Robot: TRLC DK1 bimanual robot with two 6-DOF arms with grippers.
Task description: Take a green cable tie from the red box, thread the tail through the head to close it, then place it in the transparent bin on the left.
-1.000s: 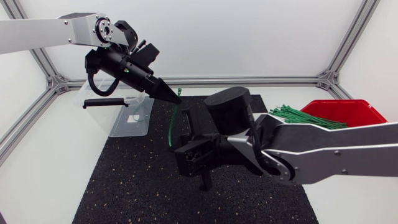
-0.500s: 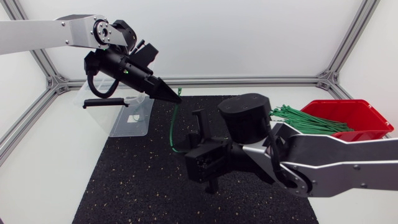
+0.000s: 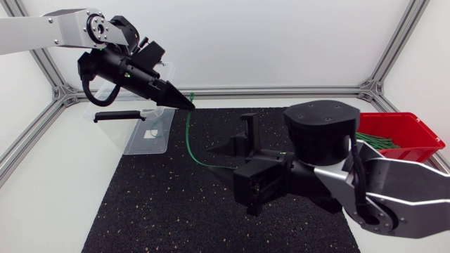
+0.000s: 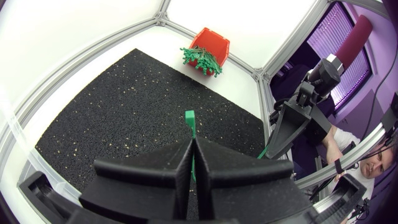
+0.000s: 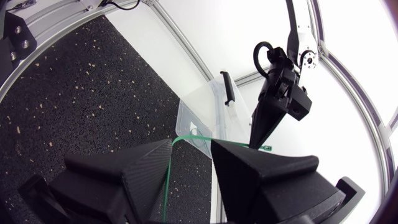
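bin (image 3: 158,133): mat's (image 3: 162,204) far-left corner | box (image 3: 415,125): far right, beside mat

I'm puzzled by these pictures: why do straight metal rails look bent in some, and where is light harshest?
Left wrist view: the fisheye lens bows the rail beside the black mat. Right wrist view: its rail curves likewise, with bright glare behind the clear bin. Head view: the back rail looks straight, light even, shadows faint.
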